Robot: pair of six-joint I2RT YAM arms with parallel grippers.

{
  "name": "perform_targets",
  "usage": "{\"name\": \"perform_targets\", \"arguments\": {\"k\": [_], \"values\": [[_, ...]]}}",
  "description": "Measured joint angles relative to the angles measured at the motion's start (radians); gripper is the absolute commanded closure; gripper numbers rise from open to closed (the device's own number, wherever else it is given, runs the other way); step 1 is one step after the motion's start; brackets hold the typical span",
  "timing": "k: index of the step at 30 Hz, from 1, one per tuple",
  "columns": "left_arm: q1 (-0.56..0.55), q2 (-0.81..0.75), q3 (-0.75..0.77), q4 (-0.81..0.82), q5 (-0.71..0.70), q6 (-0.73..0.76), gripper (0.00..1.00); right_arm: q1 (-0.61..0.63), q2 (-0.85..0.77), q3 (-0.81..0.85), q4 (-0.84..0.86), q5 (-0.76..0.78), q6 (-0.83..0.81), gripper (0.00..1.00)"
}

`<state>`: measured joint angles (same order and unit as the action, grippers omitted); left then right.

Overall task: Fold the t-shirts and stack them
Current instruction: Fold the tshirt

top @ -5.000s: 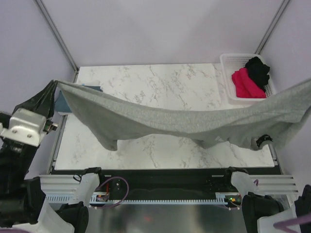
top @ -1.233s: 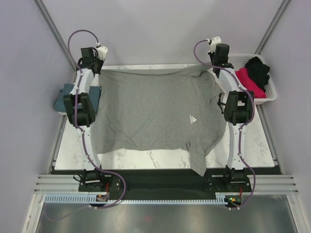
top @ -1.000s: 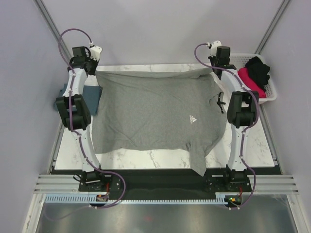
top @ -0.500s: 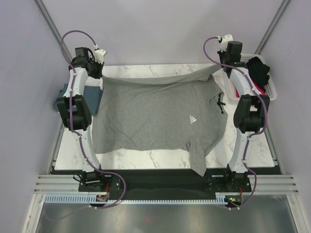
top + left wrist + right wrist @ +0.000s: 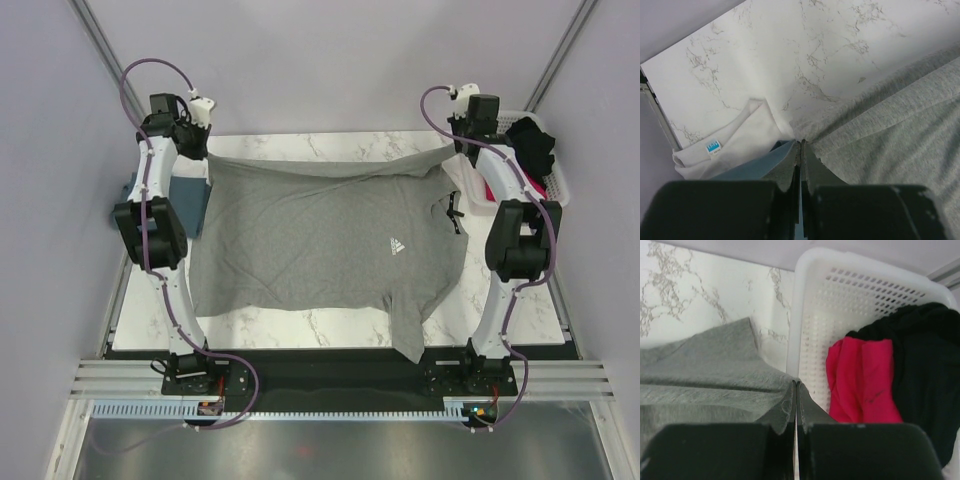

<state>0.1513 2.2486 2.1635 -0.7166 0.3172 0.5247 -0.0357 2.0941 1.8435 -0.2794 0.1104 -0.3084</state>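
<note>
A heather grey t-shirt (image 5: pixel 320 240) with a small white chest logo lies spread on the marble table (image 5: pixel 300 325), one sleeve hanging over the near edge. My left gripper (image 5: pixel 205 155) is shut on its far left corner (image 5: pixel 840 135). My right gripper (image 5: pixel 452 148) is shut on its far right corner (image 5: pixel 740 380). The far edge is lifted and stretched between them. A teal-blue shirt (image 5: pixel 190 200) lies folded at the table's left edge, partly under the grey one; it shows in the left wrist view (image 5: pixel 755 167). Magenta-pink (image 5: pixel 860 380) and black (image 5: pixel 920 365) shirts lie in the basket.
A white perforated basket (image 5: pixel 490 122) stands at the back right corner, right next to my right gripper; its wall shows in the right wrist view (image 5: pixel 815 340). A white cloth with a blue label (image 5: pixel 730 142) lies beside the teal shirt. Purple walls surround the table.
Five seconds ago the grey shirt hung in the air between the arms; it now lies spread on the table. In the last second both grippers shifted slightly, holding the far edge taut.
</note>
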Motion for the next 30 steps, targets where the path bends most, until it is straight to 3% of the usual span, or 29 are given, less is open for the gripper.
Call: {"name": "perform_targets", "arguments": {"k": [11,30], "values": [[0.032,-0.105,-0.121,-0.010,0.029,-0.009,0.98,-0.001,-0.230,-0.192,-0.024,-0.019,0.025,1.00],[0.061,-0.282,-0.435,-0.036,0.080,-0.011,0.98,-0.001,-0.489,-0.486,-0.103,-0.080,0.069,1.00]]}}
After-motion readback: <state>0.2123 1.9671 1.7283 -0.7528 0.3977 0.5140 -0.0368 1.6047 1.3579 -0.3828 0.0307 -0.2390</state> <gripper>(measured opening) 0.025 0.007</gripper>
